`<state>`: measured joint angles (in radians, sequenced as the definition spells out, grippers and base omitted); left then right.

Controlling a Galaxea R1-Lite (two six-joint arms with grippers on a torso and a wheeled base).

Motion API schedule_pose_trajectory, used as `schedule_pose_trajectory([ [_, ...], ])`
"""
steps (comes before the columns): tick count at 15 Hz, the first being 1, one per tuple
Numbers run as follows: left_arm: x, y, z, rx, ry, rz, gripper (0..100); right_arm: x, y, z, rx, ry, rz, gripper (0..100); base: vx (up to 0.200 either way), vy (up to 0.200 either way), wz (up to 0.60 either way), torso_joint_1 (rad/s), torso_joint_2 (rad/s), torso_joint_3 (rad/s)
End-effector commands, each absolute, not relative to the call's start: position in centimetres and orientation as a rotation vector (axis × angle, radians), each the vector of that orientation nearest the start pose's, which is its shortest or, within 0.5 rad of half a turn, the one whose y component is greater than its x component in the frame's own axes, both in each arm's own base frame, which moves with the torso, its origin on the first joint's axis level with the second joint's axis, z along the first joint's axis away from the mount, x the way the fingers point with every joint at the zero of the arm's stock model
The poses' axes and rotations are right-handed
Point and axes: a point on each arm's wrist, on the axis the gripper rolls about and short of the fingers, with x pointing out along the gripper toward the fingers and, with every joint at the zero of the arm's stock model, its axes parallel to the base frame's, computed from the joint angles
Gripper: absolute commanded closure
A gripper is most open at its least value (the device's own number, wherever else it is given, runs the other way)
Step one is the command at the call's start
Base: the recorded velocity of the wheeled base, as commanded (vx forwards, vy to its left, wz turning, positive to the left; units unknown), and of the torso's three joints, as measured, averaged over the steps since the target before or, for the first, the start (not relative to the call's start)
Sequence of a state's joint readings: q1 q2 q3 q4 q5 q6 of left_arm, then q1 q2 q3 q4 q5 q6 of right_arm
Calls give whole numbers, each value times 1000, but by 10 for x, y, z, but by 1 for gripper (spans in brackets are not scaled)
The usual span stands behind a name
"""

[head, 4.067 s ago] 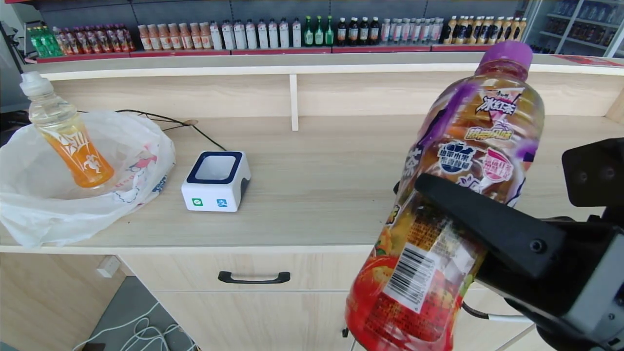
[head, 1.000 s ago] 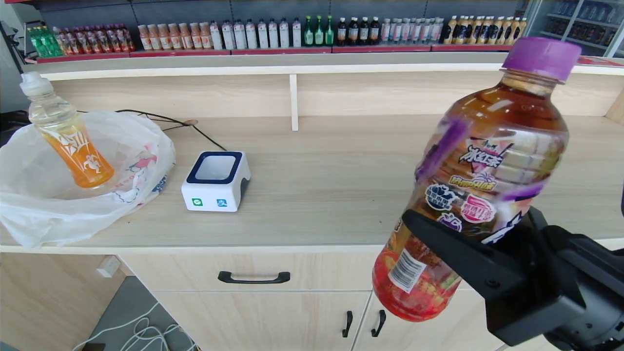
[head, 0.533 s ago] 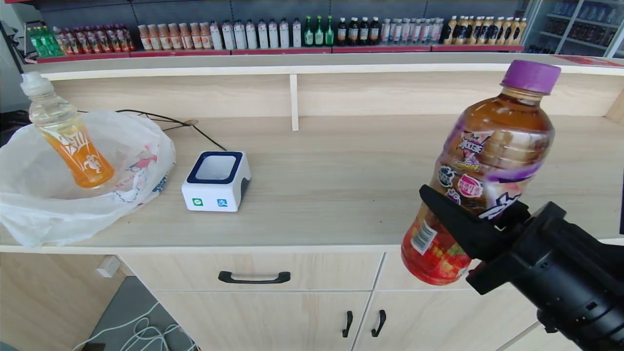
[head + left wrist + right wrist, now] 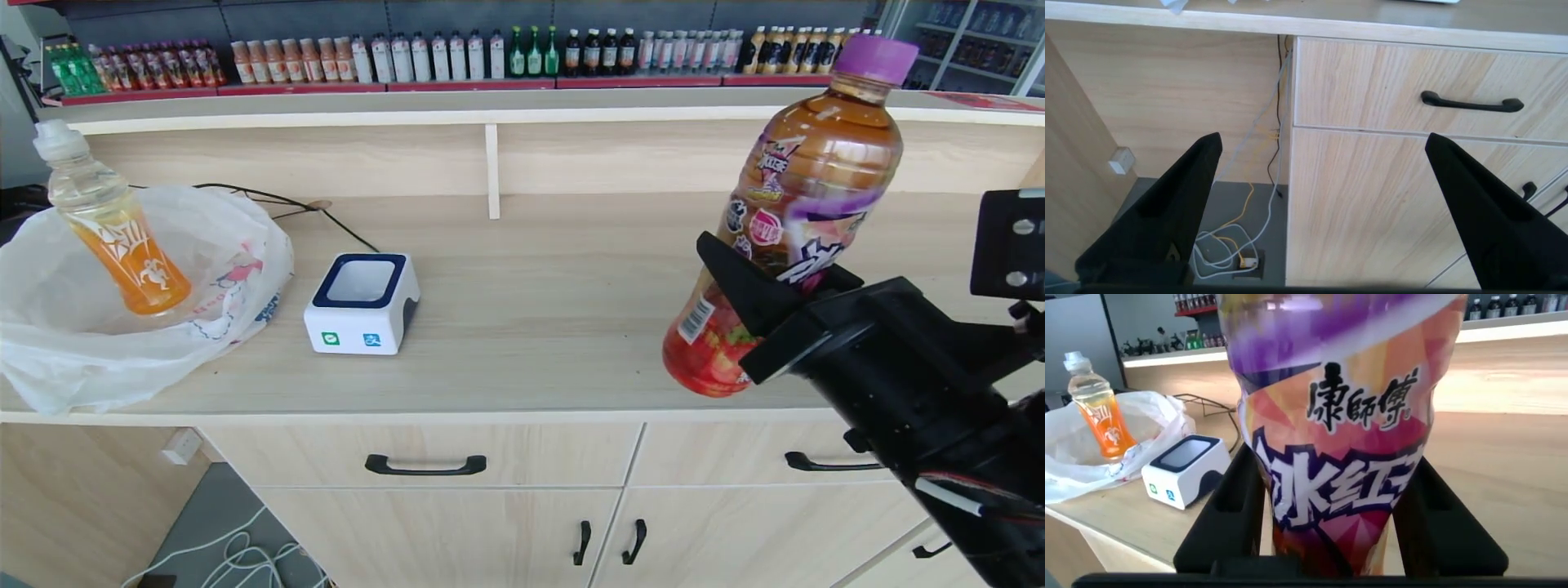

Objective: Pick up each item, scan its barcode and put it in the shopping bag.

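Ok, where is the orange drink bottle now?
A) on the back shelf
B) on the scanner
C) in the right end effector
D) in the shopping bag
D: the orange drink bottle leans inside the white shopping bag; the right end effector holds the purple-capped bottle.

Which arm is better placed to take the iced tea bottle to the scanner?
Right. The right gripper holds the purple-capped iced tea bottle up at the counter, barcode on the scanner side. The left gripper is open and empty, low before the drawer front.

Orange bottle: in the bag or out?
In. The orange bottle leans inside the open bag, plastic bunched around its base.
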<state>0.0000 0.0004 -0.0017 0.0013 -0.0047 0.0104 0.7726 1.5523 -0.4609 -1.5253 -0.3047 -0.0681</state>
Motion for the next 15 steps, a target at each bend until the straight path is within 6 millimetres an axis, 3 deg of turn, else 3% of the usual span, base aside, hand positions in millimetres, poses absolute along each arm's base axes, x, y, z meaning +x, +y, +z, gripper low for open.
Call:
schedule_pose_trajectory([
  [1, -23, 0, 76, 11, 0, -5, 0, 179, 159, 220, 152, -384, 430, 100, 0, 0, 0, 0, 0, 0],
  [4, -23, 0, 76, 14, 0, -6, 0, 180, 159, 221, 156, -389, 430, 100, 0, 0, 0, 0, 0, 0],
  [7, -23, 0, 76, 9, 0, -5, 0, 184, 162, 227, 169, -414, 428, 100, -200, 0, 0, 1, -1, 1],
  [11, -23, 0, 76, 9, 0, -5, 0, 185, 161, 229, 169, -420, 420, 100, 0, 0, 0, 0, 0, 0],
  [13, -23, 0, 76, 14, 0, -5, 0, 188, 163, 231, 173, -427, 419, 100, 0, 200, 0, -22, -17, 10],
  [15, -23, 0, 76, 14, 0, -5, 0, 189, 163, 231, 173, -428, 418, 100, 0, 0, 0, 0, 0, 0],
])
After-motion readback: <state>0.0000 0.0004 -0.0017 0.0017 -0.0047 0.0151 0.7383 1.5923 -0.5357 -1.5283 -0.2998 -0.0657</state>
